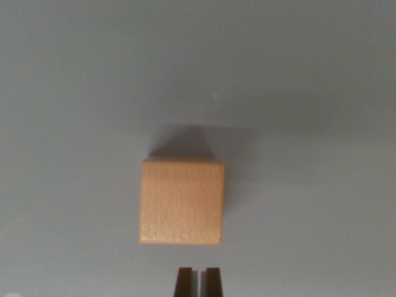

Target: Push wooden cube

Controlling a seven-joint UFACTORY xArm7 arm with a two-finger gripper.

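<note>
Wooden cube [180, 201] on a plain grey surface [322, 93], seen from above.
The cube sits at the frame's centre, its shadow above it. Gripper [198, 281] at bottom centre, fingers nearly pressed together, holding nothing, just below the cube. No writing visible.

A plain, matte grey-blue counter [74, 93] fills the whole wrist view, smooth and unmarked apart from 1 tiny pale speck [215, 95] above the middle and a pale round spot at the bottom left corner. Soft light; the surface darkens toward the upper edge.
</note>
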